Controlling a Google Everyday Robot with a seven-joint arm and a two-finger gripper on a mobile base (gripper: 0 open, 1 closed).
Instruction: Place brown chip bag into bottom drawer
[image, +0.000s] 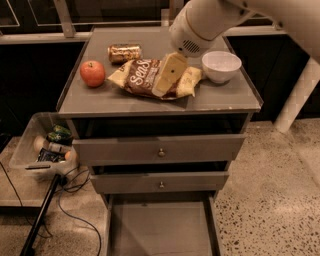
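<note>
Dark-brown crinkly film with pale yellow ends: the brown chip bag (141, 80) lies flat on the grey cabinet top (220, 97), near its middle. Its long axis runs 9-to-3 o'clock. White script on the face begins "Sea"; the rest is covered. The gripper (162, 88) overlaps the bag's middle as a pale yellow slab, tip slanting toward 7 o'clock. Contact with the bag cannot be told, nor how far the gripper is open. The arm enters from 1 o'clock, its white rounded wrist housing (196, 25) above the bag's far edge.

- Gold can (125, 52) at 11 o'clock of the bag, on its side, label unreadable.
- Apple (92, 73) at 9 o'clock.
- White bowl (221, 65) at 3 o'clock.
- Bottom drawer (160, 230) at 6 o'clock, pulled out, grey floor showing.
</note>
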